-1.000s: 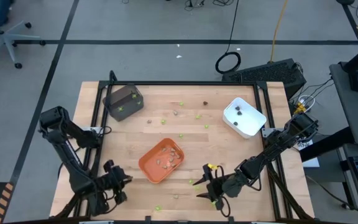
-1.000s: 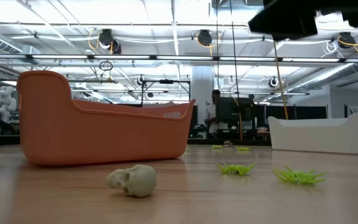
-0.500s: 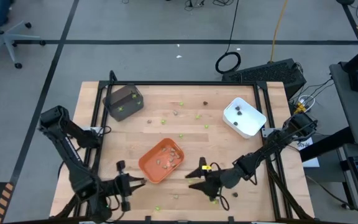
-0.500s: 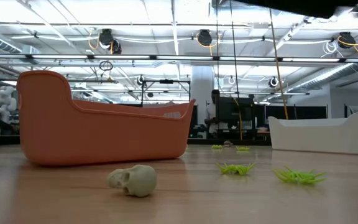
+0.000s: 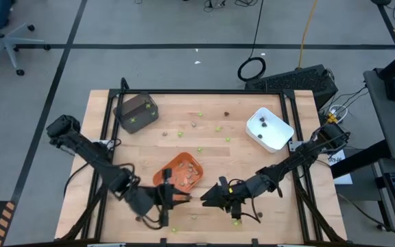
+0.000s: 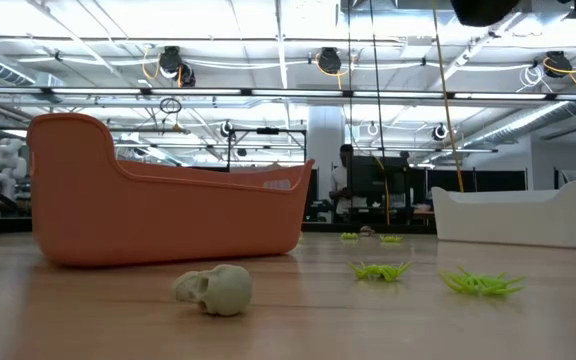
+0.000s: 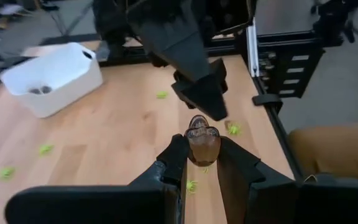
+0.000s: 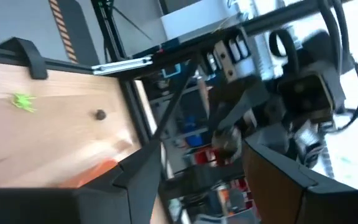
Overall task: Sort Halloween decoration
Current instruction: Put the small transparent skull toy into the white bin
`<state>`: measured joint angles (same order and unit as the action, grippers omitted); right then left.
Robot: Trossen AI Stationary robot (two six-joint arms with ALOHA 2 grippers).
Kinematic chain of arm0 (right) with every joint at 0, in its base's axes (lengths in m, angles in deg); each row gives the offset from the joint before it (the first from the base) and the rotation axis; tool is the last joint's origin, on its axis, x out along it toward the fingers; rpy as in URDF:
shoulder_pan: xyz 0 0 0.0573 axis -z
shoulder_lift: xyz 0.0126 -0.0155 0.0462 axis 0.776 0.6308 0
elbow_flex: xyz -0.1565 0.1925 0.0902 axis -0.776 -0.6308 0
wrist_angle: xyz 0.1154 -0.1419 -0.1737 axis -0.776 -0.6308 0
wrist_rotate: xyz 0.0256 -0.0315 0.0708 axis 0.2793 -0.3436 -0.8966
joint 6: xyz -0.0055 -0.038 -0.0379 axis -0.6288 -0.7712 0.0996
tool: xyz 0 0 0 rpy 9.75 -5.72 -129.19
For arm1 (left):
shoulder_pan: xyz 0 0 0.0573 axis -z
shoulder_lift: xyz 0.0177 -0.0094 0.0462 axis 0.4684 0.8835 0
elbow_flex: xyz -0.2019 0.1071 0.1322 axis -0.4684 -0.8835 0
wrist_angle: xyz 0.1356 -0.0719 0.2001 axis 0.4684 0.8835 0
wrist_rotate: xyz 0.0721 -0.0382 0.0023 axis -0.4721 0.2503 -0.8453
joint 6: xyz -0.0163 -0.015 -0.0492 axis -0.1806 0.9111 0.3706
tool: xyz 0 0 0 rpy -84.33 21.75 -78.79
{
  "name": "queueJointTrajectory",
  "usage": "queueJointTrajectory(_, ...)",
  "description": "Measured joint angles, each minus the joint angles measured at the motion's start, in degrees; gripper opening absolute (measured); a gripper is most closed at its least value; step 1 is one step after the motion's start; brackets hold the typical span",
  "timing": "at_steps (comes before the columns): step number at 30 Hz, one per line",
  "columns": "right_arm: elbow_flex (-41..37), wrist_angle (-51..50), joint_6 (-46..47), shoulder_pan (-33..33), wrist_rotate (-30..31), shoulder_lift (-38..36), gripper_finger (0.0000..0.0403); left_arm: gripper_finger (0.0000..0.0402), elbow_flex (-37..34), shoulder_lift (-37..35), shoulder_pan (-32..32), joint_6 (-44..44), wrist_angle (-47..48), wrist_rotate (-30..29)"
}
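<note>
Left to right across the light wooden worktop (image 5: 115, 171), seen from above: a dark grey tray (image 5: 136, 112) is set at the far left corner, w/ lime-green bits inside. The left arm is stretched in from the left edge, and the left gripper (image 5: 172, 197) is held at the near edge of the orange plastic tray (image 5: 182, 169), pointing right. In the left wrist view its jaws are closed on a small dark brown skull-shaped piece (image 7: 202, 144), pinched between the two dark fingers (image 7: 174, 159).

The orange tray is placed mid-worktop w/ several tan-grey pieces (image 5: 184, 177) in it. Lime-green spider pieces (image 5: 200, 149) and a few brown ones (image 5: 226, 114) are scattered on the bare wood beyond it. In the low view a tan-grey skull (image 6: 215, 290) is seen lying in front of the orange tray, apart from it, w/ two lime-green spiders (image 6: 380, 270) to its right.

The right gripper (image 5: 213, 197) is held just right of the left one, tip facing tip. Its jaws are about half open; they appear empty, though the wrist view is blurred. A lime-green piece (image 5: 236, 221) is seen near the front edge, below the right gripper.

A white rectangular tray (image 5: 269, 129) is set at the far right, w/ dark pieces inside.
</note>
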<state>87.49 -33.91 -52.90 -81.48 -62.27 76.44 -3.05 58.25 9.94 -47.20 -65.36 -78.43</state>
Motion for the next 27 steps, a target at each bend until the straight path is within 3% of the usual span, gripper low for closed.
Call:
queueJointTrajectory(10, 0.0, -1.01, -3.19, 2.43, -0.06, 0.01, 0.0208, 0.0059, 0.0, 3.74, -8.28, -0.03, -2.56, 13.64)
queueJointTrajectory(19, 0.02, -6.19, -2.49, 4.24, -1.75, 0.07, 0.0202, 0.0059, 0.0, 5.21, -9.83, 0.45, -5.02, 14.59)
queueJointTrajectory(27, 0.02, -6.39, -3.2, 5.57, -5.9, 0.07, 0.0137, 0.0059, 0.0, 5.21, -9.77, 1.24, -5.2, 14.67)
